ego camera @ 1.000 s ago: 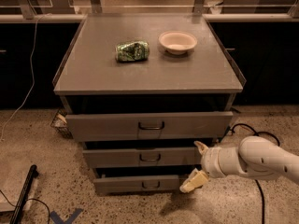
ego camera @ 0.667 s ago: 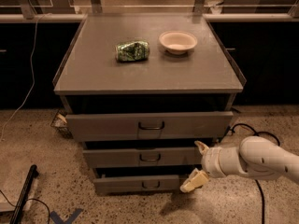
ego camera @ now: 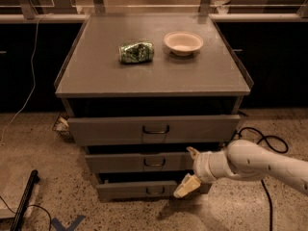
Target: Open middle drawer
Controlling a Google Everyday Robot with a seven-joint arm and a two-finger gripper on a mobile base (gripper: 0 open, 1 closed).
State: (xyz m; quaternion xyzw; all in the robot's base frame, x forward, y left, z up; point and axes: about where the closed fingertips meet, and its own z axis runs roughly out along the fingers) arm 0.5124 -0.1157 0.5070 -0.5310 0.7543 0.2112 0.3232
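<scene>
The grey cabinet has three drawer fronts. The middle drawer (ego camera: pixel 139 161) has a shallow flat front with a small metal loop handle (ego camera: pixel 154 163) at its centre. It sits a little out of the cabinet, less far than the top drawer (ego camera: pixel 154 129). My gripper (ego camera: pixel 189 168) is at the middle drawer's right end, on a white arm coming from the right. Its fingers are spread, one fingertip (ego camera: pixel 191 151) at the drawer's upper edge and one fingertip (ego camera: pixel 185 186) down by the bottom drawer (ego camera: pixel 139 190). It holds nothing.
On the cabinet top (ego camera: pixel 154 76) lie a crumpled green can (ego camera: pixel 136 52) and a white bowl (ego camera: pixel 183 43). Black cables (ego camera: pixel 262 138) trail on the floor to the right. A black rod (ego camera: pixel 24 201) lies on the floor at left. Dark counters stand behind.
</scene>
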